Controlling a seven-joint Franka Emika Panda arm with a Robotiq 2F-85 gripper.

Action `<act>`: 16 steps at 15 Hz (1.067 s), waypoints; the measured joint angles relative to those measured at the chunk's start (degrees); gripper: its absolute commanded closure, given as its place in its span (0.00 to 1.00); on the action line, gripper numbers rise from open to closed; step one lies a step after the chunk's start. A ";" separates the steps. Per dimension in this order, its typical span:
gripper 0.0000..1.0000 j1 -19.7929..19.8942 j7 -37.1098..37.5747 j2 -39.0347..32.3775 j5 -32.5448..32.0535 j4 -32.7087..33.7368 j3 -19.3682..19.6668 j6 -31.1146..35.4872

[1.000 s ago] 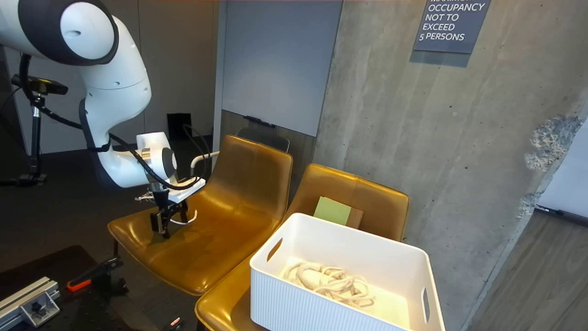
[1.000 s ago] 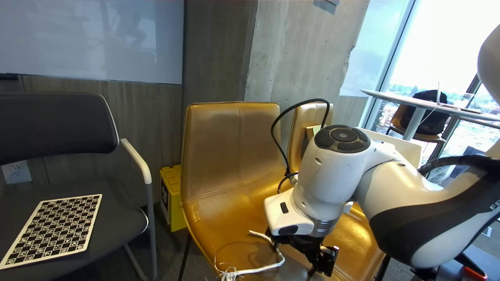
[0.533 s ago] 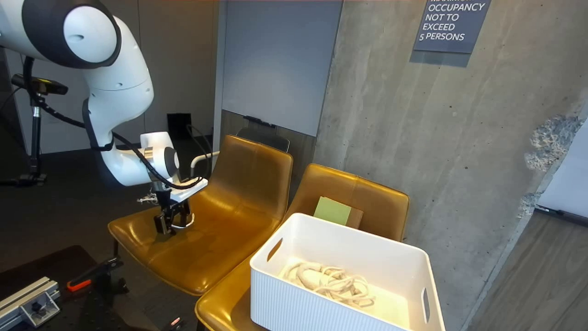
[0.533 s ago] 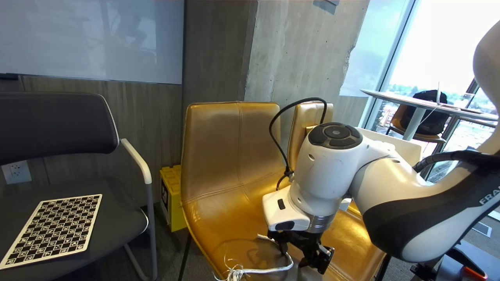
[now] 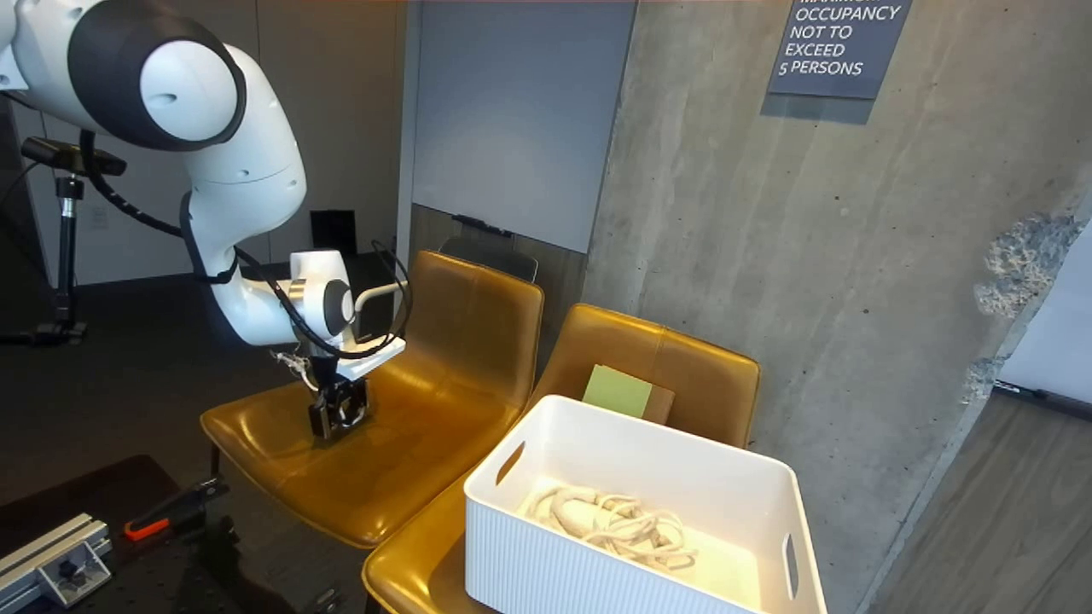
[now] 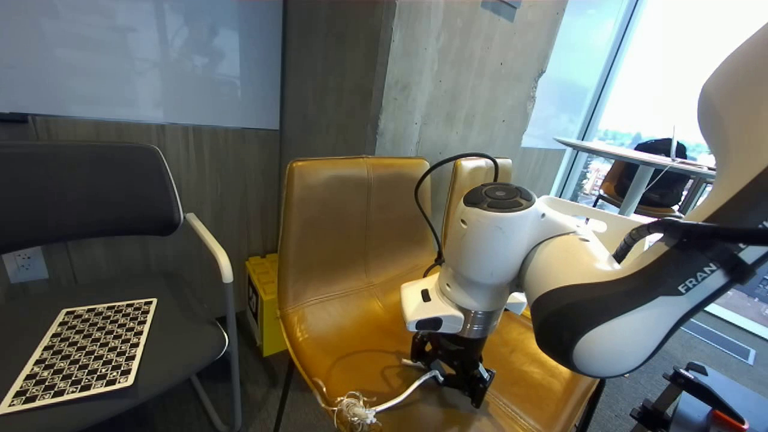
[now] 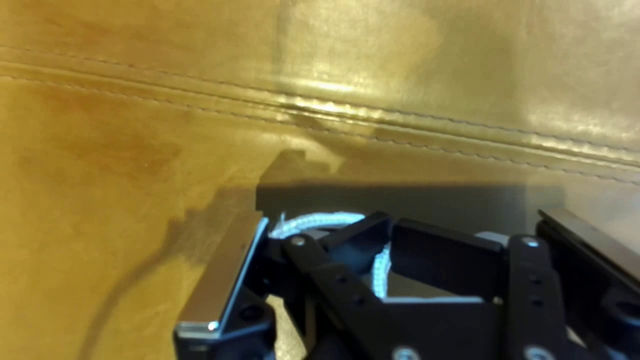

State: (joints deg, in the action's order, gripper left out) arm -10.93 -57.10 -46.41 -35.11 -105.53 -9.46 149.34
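A white braided rope [image 7: 322, 219] bends around my gripper [image 7: 390, 222]. In the wrist view the fingertips have come together with a strand of this rope between them, part of it hidden behind a finger. My gripper [image 6: 447, 379] hangs low over the seat of a tan leather chair [image 6: 360, 234] in an exterior view. From there the rope [image 6: 405, 394] runs to a frayed knot [image 6: 354, 411] near the seat's edge, and a short tail shows behind the jaws. Seen from elsewhere, the gripper [image 5: 339, 418] is over the same chair [image 5: 426, 452], the frayed end beside it.
On a neighbouring tan chair stands a white ribbed box [image 5: 546, 537] with coiled cream rope [image 5: 614, 522] inside. A green and brown block [image 5: 618, 392] leans behind it. A black chair bears a checkered board [image 6: 84, 354]; a yellow box [image 6: 270, 312] stands between the chairs.
The jaws have gone from open to shut, taking hold of the rope. The gripper has shifted rightward in an exterior view, toward the white box's side, and the rope's frayed end has shifted too.
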 measured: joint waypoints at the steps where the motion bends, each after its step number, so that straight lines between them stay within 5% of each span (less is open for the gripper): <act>1: 1.00 0.44 -0.92 -0.25 1.01 0.63 -0.05 -0.06; 6: 1.00 2.83 -2.47 1.03 4.44 4.29 0.31 -2.06; 16: 1.00 16.70 -12.82 20.93 14.64 -0.09 1.83 -4.12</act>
State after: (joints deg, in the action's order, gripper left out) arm 5.77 -69.93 -25.48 -20.48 -105.62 -7.63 145.22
